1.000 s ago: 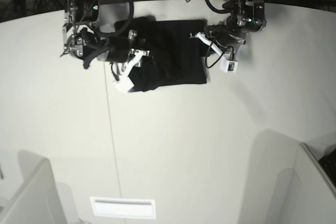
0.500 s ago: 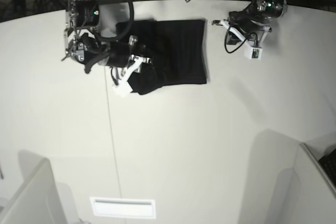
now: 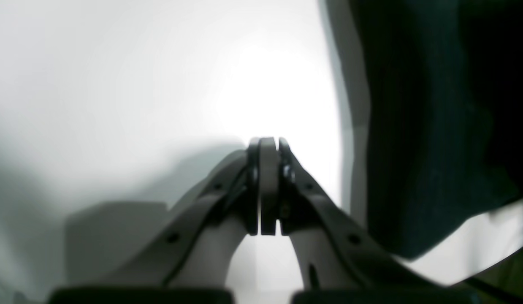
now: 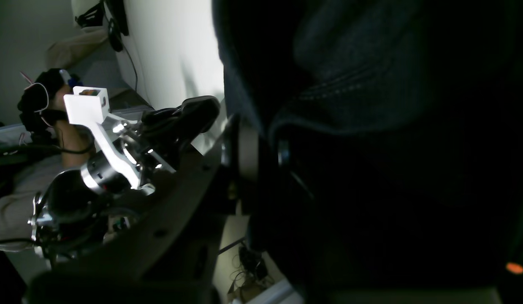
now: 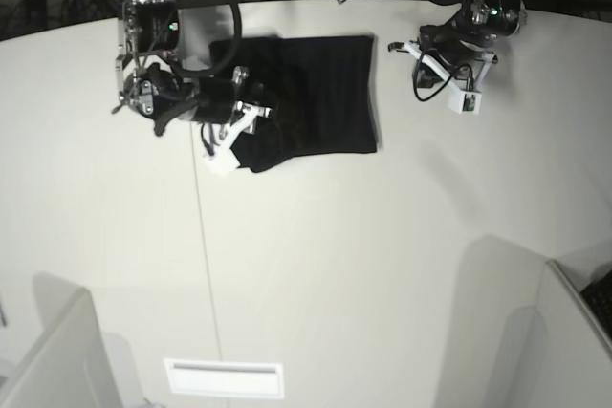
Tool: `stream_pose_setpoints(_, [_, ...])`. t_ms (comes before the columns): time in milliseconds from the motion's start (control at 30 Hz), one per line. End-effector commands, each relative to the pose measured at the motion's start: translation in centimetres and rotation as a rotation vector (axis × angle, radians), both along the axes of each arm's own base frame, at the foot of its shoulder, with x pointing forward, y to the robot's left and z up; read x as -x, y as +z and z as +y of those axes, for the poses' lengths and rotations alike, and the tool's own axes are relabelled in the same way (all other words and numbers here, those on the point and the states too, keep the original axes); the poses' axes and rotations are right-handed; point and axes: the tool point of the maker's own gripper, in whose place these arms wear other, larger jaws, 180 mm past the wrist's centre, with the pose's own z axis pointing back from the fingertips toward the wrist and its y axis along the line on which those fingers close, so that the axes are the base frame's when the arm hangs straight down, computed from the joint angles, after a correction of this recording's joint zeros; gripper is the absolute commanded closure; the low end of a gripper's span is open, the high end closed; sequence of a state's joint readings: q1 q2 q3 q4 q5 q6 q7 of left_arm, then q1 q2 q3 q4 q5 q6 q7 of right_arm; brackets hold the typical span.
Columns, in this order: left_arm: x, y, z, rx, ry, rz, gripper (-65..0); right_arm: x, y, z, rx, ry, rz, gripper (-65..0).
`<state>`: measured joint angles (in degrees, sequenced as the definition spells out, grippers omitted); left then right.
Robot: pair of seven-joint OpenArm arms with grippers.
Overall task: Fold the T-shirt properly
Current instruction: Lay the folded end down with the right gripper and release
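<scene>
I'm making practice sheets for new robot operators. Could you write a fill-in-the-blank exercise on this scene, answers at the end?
1. The T-shirt made of soft cloth is coloured ____.
2. The small bright mark in the right wrist view is coloured ____.
3. Of the two arms, the one reaching over the cloth is the ____ arm.
4. In the left wrist view, the fingers are not open but ____.

Missing words: black; orange; right; shut.
</scene>
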<state>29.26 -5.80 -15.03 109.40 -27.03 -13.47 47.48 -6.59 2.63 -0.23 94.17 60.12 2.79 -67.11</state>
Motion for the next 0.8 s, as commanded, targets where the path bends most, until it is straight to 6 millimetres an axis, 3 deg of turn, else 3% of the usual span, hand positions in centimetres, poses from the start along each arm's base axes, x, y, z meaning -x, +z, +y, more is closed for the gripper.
stream_pose_setpoints(0, [0.4,0.9,1.3,-0.030,0.013,-0.020,0.0,-0.7,1.1,0.3,-0.031,-0.007,-0.030,-16.2])
stream_pose_setpoints(67, [1.6,0.9,3.4,-0.066,0.055,-0.003,0.0,-0.7,1.1,0.3,-0.031,-0.007,-0.030,-30.9])
stream_pose_setpoints(133, [2.7,1.1,6.3,-0.114,0.121,0.012,0.0,-0.6,1.1,0.3,-0.031,-0.002,-0.027,-39.0])
stream_pose_setpoints(233, [4.3,2.0,10.8,-0.189,0.222,0.020,0.0,-0.7,1.3,0.5,-0.030,0.007,-0.034,-39.2])
stream_pose_setpoints(367, [5.7,3.5,15.6,-0.273,0.337,0.010,0.0,-0.2,1.8,2.7,-0.016,0.121,-0.066,-38.7])
stream_pose_setpoints(533, [6.3,4.3,17.3,-0.302,0.382,0.004,0.0,-0.3,2.5,4.6,-0.006,0.173,-0.048,-36.2])
stream_pose_setpoints(767, [5.6,4.3,17.0,-0.294,0.377,-0.010,0.0,0.9,4.0,8.6,0.016,0.325,-0.057,-36.2])
